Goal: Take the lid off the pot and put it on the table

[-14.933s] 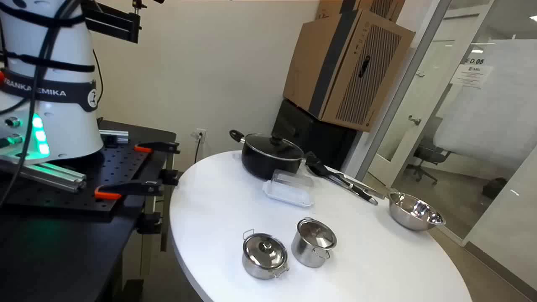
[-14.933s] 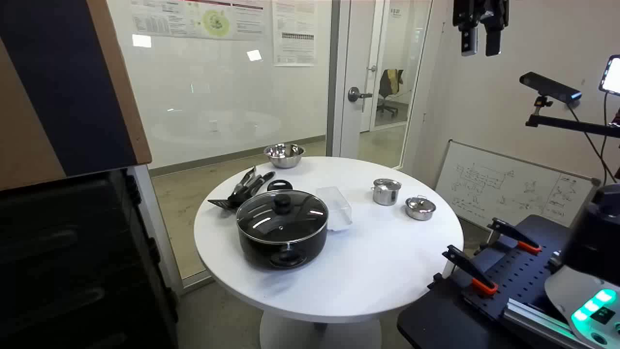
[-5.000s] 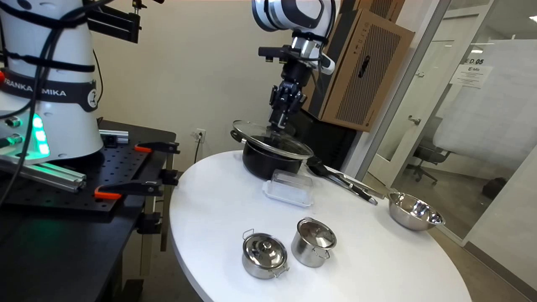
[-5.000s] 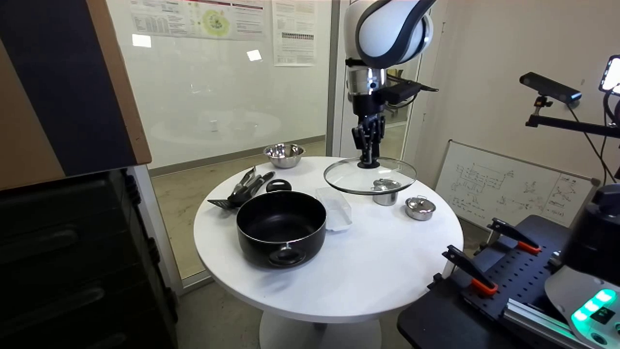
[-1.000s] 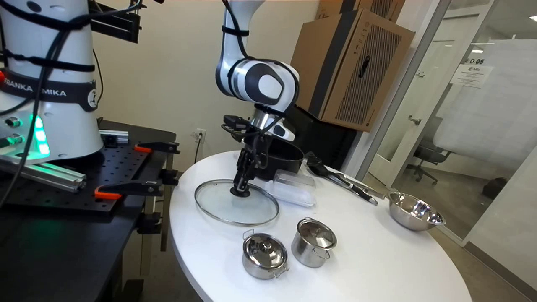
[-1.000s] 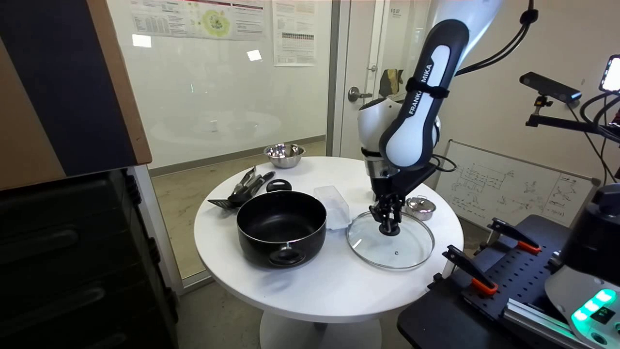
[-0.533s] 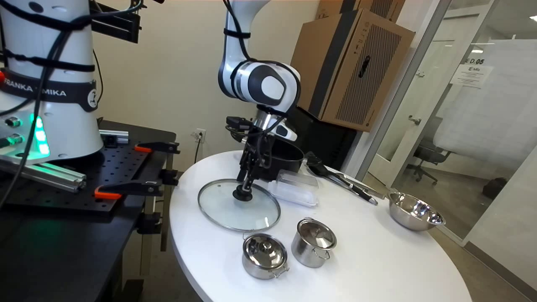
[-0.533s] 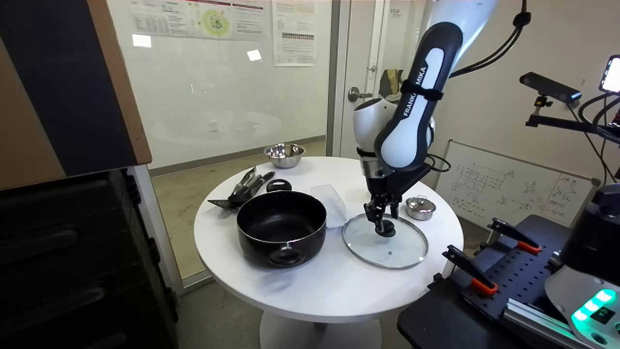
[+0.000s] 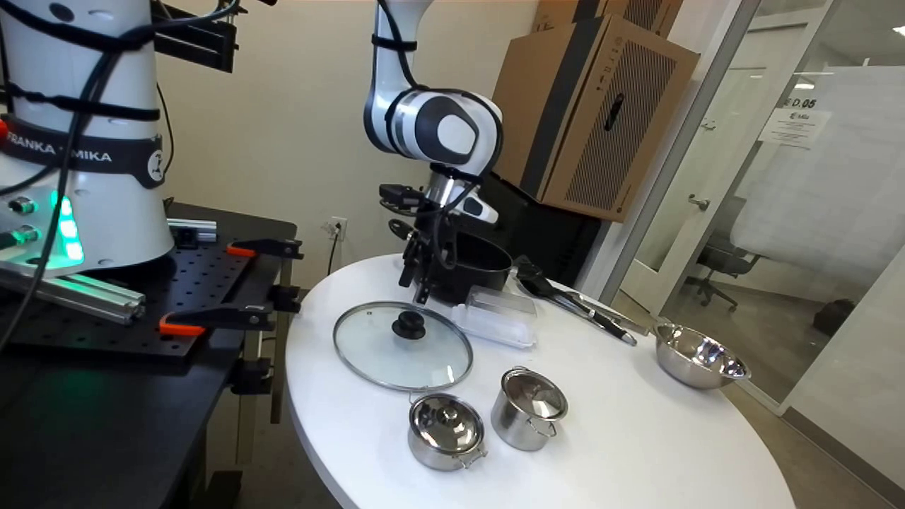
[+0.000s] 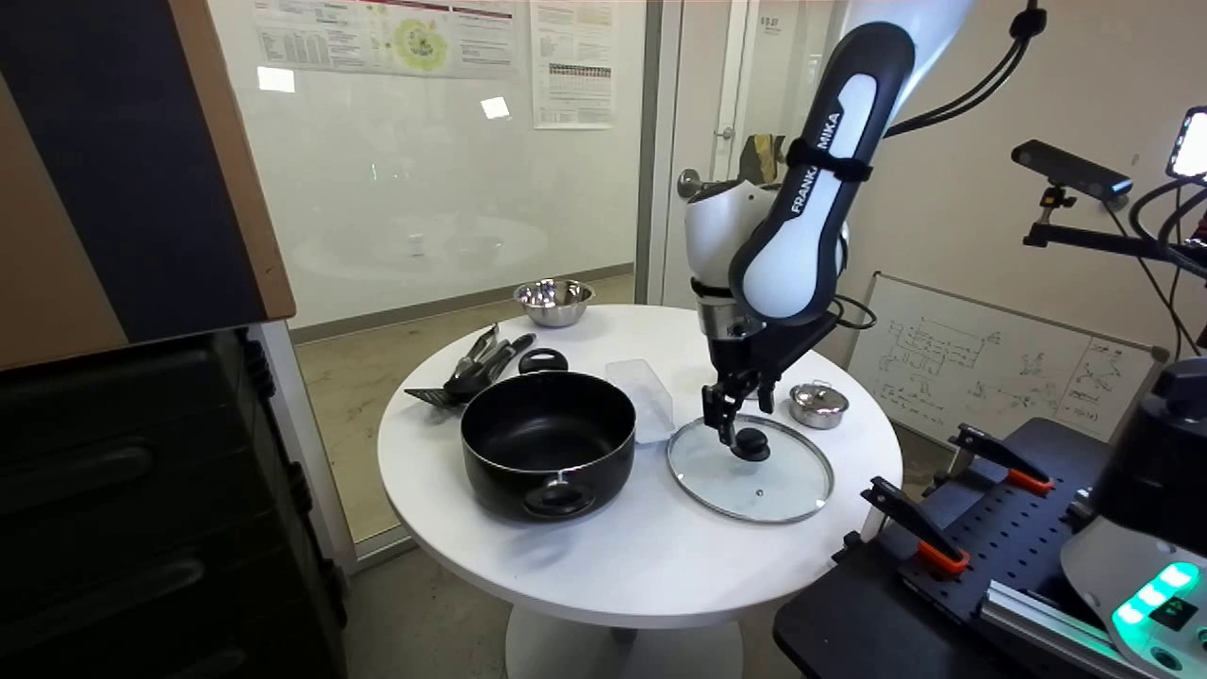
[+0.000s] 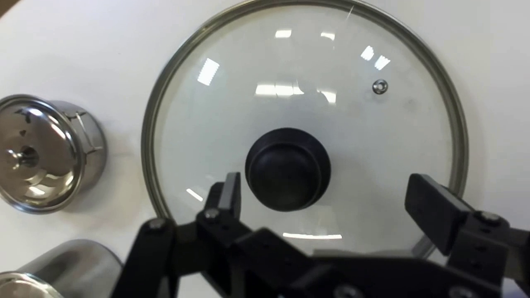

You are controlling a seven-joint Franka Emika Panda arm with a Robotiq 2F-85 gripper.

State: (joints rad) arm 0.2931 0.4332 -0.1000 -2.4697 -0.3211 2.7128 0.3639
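As lid (image 10: 754, 479) lies on surface (image 10: 660, 552), gripper (image 11: 325, 185): released, fingers spread.
Pot (image 10: 549, 447): uncovered, lid's nine o'clock in an exterior view.
Lid placing: apparently done; next, rise clear.

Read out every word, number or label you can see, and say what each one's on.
"FRANKA… MIKA": robot base band, partly covered.
"FRANK… MIKA": arm link, partly covered.
"D.05": glass panel.
Too small or blurred to read: panel notice, cardboard box print, wide poster, narrow poster, whiteboard writing, doorway lettering.
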